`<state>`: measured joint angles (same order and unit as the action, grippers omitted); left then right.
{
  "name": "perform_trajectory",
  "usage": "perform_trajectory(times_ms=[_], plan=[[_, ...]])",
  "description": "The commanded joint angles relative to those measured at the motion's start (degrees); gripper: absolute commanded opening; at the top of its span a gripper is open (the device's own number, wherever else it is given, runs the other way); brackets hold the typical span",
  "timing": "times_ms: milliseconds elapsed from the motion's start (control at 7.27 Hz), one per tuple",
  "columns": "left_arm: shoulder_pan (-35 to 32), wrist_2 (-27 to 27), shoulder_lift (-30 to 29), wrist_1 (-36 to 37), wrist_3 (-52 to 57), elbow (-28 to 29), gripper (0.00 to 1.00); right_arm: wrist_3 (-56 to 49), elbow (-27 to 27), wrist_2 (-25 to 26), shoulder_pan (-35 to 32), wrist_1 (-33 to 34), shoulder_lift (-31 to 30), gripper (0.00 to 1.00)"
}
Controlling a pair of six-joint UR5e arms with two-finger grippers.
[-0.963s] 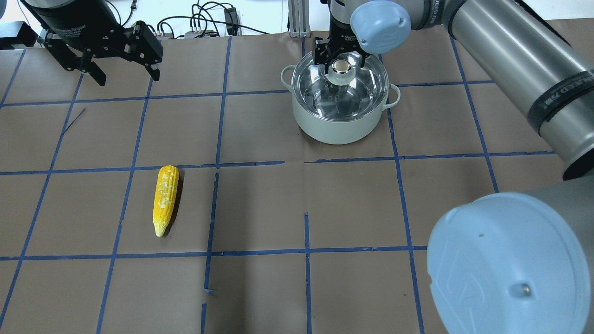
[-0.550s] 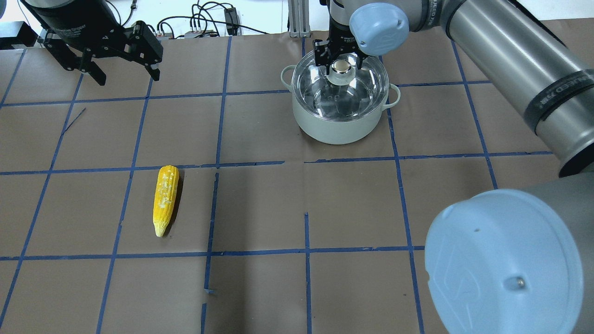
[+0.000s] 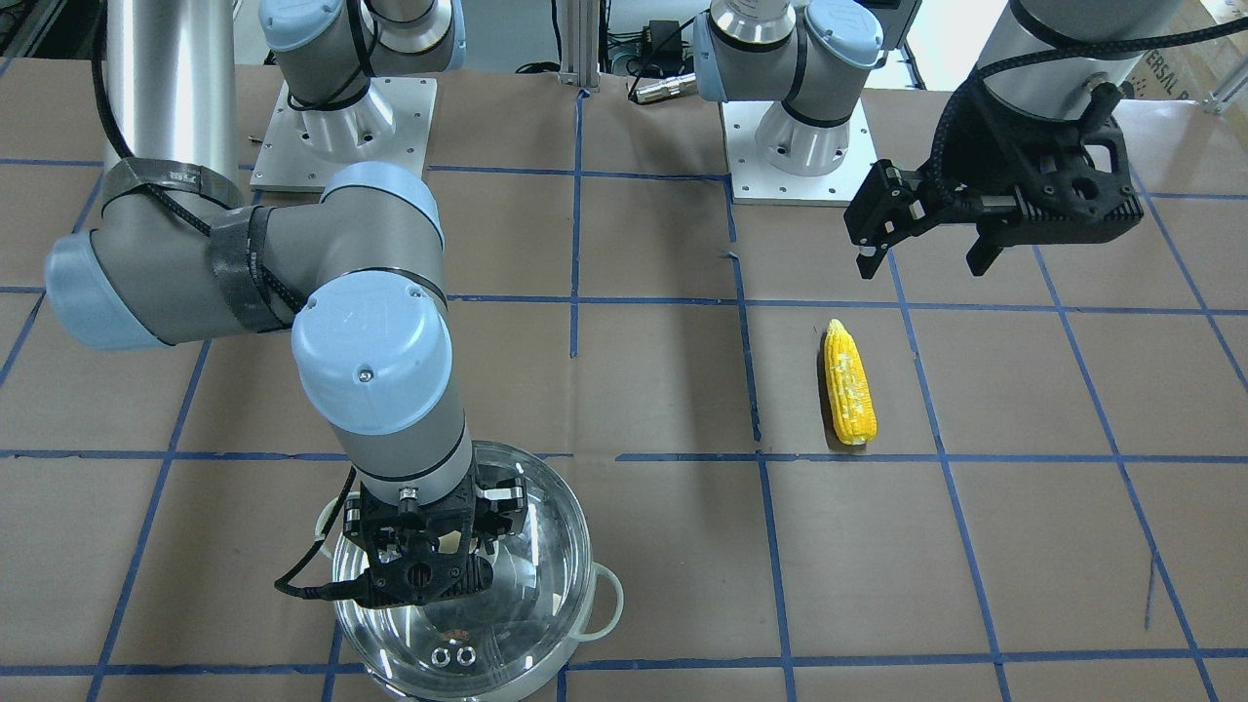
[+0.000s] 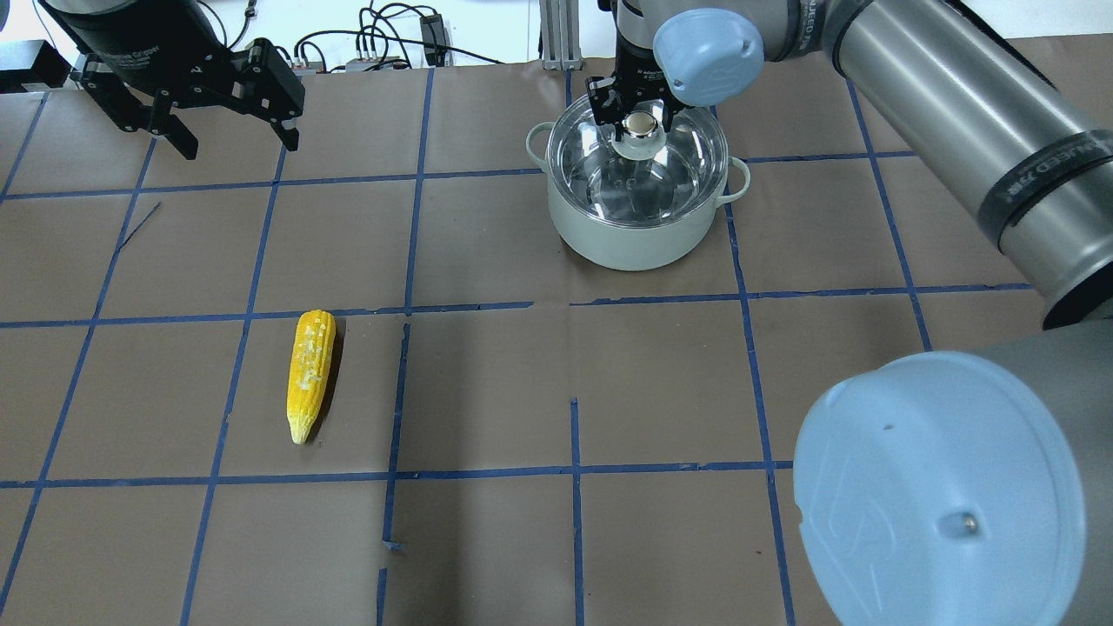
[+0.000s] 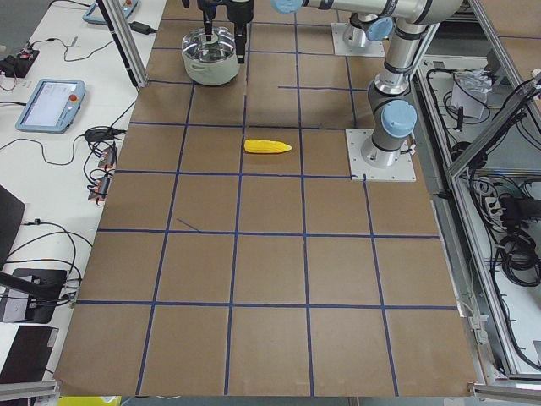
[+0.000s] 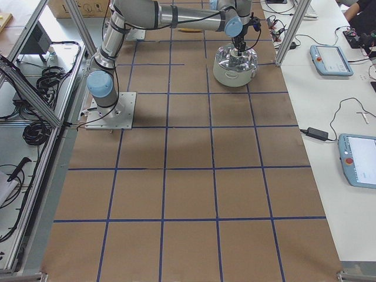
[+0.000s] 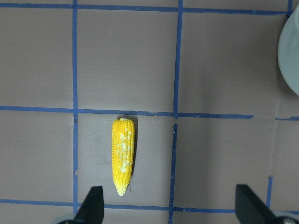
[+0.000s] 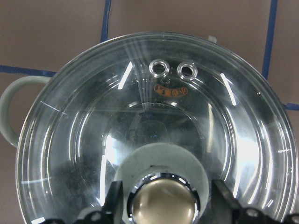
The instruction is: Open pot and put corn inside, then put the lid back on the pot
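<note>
Closing in since a second ago, the right gripper (image 4: 641, 120) has drawn its jaws narrow about the knob (image 8: 162, 203) of the lid (image 8: 154, 116), which sits on the pot (image 4: 635, 239); you cannot tell whether they pinch it yet. Your lift is judged to come next. Note the left gripper (image 4: 238, 148), wide open and empty; the corn (image 4: 310, 374) lies on the table (image 4: 487, 391), well apart from the pot

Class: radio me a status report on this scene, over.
Left gripper open, apart from yellow corn ear. Right gripper open, jaws straddling metal knob of clear glass lid. Lid on pale round pot. Nothing in the way.
</note>
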<state>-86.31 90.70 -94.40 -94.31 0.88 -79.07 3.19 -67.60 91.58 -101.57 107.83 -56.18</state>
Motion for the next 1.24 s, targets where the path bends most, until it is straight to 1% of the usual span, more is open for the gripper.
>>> perform_trajectory(times_ms=[0,138,275,412,550,825,962,1100], plan=[[0.00,0.09,0.09,-0.09,0.26,-0.03,1.00,0.06,0.01,0.01,-0.03,0.01,-0.07,0.66],[0.00,0.09,0.44,-0.09,0.26,-0.12,1.00,0.06,0.01,0.01,-0.03,0.01,-0.07,0.64],[-0.09,0.09,-0.78,-0.09,-0.17,0.40,1.00,0.06,0.01,0.01,-0.12,0.01,-0.07,0.59],[-0.18,-0.09,-0.70,-0.09,0.26,0.40,1.00,0.14,0.01,0.01,-0.12,0.01,-0.07,0.57],[-0.35,0.00,0.60,-0.96,0.35,-0.20,1.00,0.14,0.01,0.01,-0.12,0.01,-0.07,0.53],[-0.35,-0.17,-0.26,-0.53,-0.35,0.75,1.00,0.14,0.45,0.18,-1.17,0.19,-0.16,0.51],[-0.27,-0.44,0.26,-0.61,0.00,0.76,1.00,0.14,2.54,0.18,-1.17,-1.55,-0.42,0.51],[0.08,-0.53,0.35,-0.62,0.44,-0.38,1.00,0.14,5.96,0.18,-1.17,-6.70,-0.59,0.51]])
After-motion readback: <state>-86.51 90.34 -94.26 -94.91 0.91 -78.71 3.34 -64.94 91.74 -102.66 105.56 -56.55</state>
